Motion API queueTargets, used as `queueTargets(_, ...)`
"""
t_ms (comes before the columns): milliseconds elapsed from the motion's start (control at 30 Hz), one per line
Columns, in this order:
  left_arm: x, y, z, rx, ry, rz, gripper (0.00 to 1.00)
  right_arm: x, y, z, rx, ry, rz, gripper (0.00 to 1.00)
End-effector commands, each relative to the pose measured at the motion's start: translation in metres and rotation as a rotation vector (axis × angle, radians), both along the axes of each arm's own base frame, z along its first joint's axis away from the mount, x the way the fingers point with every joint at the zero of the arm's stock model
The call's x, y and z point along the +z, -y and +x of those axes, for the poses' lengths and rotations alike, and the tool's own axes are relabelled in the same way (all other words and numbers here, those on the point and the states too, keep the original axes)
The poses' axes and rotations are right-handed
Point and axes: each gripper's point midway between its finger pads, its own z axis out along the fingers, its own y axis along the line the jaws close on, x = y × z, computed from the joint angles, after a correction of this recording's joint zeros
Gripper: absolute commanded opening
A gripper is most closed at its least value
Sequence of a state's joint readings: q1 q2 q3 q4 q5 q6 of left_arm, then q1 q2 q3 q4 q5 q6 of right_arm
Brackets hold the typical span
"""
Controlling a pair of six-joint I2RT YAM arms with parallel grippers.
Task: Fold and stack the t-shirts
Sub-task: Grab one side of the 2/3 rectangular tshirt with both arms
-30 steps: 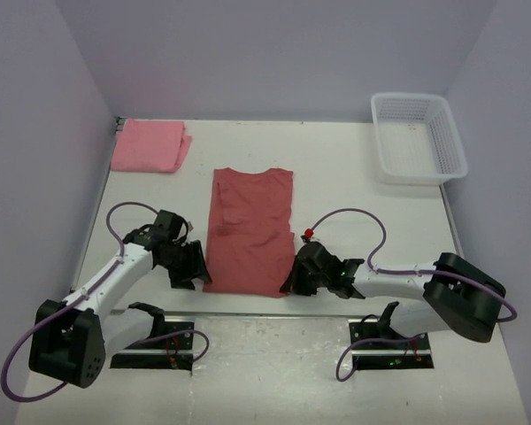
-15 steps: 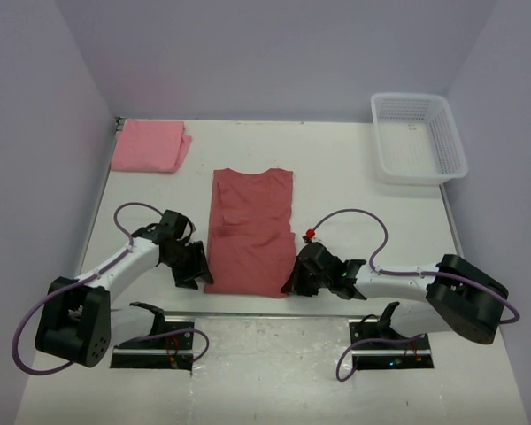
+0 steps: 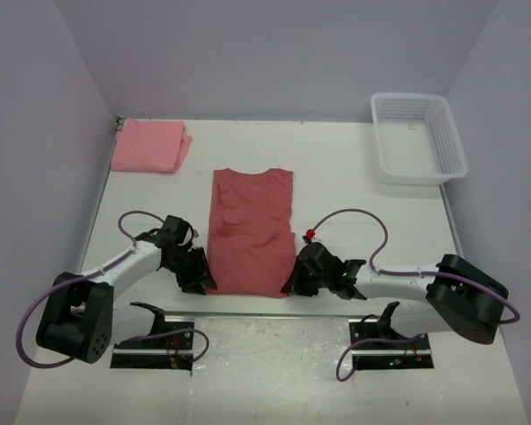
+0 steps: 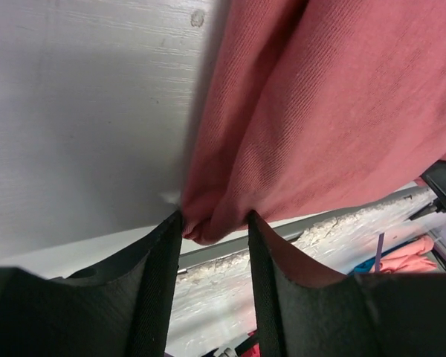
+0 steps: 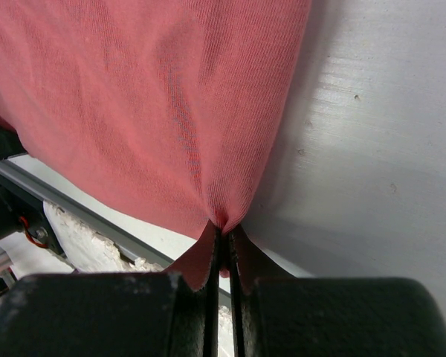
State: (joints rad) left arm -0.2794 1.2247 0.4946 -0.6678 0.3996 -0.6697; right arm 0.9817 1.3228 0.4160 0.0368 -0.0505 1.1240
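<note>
Top external shows one pink t-shirt (image 3: pixel 149 146), one red t-shirt (image 3: pixel 250 226) pinched by right gripper (image 3: pixel 289 285), left gripper (image 3: pixel 203 282) agape.

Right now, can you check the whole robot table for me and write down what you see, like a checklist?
Surface: white table, no spills seen.
Job's things: brick-red t-shirt lying flat in the middle as a long strip; pink t-shirt folded at the far-left corner.
Clutter: white basket at far right, nothing seen inside.
Jaws: left jaws apart around the red shirt's near-left corner; right jaws shut on its near-right corner.
Cables: purple cables loop off both arms, not lying on the shirts.
Surroundings: pale lilac walls on three sides.
</note>
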Motion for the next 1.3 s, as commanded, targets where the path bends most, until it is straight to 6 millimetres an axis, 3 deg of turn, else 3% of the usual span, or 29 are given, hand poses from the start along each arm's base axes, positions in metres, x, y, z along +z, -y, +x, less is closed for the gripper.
queueTargets(0,-0.009,0.003,-0.006,-0.001,-0.016,-0.020,0.43,-0.024,0.029,-0.010,-0.005,-0.029,-0.140,0.00)
queueTargets(100,-0.014,0.006,-0.010,0.002,-0.034,-0.038,0.39,-0.025,0.029,-0.011,-0.004,-0.031,-0.142,0.00)
queueTargets(200,-0.019,0.005,-0.013,0.004,-0.048,-0.037,0.29,-0.025,0.030,-0.011,-0.006,-0.036,-0.143,0.00)
queueTargets(300,-0.021,0.004,-0.015,0.007,-0.059,-0.031,0.01,-0.024,0.031,-0.011,-0.006,-0.032,-0.142,0.00)
queueTargets(333,-0.021,0.003,-0.018,0.012,-0.068,-0.025,0.00,-0.022,0.031,-0.012,-0.008,-0.031,-0.139,0.00)
queueTargets(633,0.012,-0.002,-0.018,0.050,-0.011,-0.009,0.00,-0.023,0.046,-0.012,-0.015,-0.016,-0.204,0.00)
queueTargets(933,0.014,0.004,-0.026,0.020,-0.012,-0.023,0.00,-0.029,0.065,-0.020,-0.011,-0.017,-0.253,0.00)
queueTargets(1167,0.018,0.006,-0.025,-0.004,0.004,-0.042,0.00,-0.013,0.058,-0.017,0.008,0.010,-0.229,0.00)
queueTargets(1267,0.030,0.007,-0.013,-0.012,0.081,-0.045,0.00,-0.005,0.052,-0.018,0.029,0.024,-0.216,0.00)
